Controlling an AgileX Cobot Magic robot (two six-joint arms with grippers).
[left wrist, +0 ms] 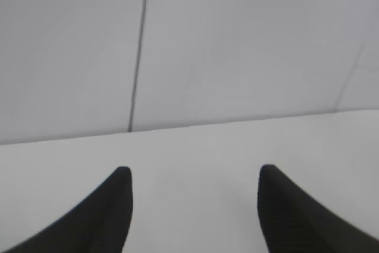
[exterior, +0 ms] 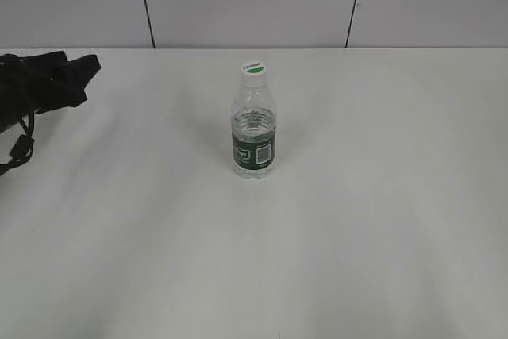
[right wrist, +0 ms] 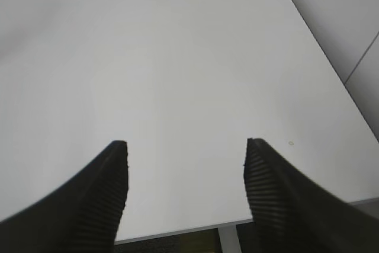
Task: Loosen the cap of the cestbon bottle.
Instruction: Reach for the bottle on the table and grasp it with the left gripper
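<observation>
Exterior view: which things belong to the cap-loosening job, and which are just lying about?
Job:
- cestbon bottle, upright mid-table
- cap, on the bottle
- left gripper, open, empty
- right gripper, open, empty

Lying about:
- white table

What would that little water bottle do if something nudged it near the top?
The cestbon bottle stands upright, tall over a narrow base, so it would probably tip rather than slide. It looks about half full of water, which should steady it somewhat. On its side, the round ribbed body would likely roll on the table.
</observation>
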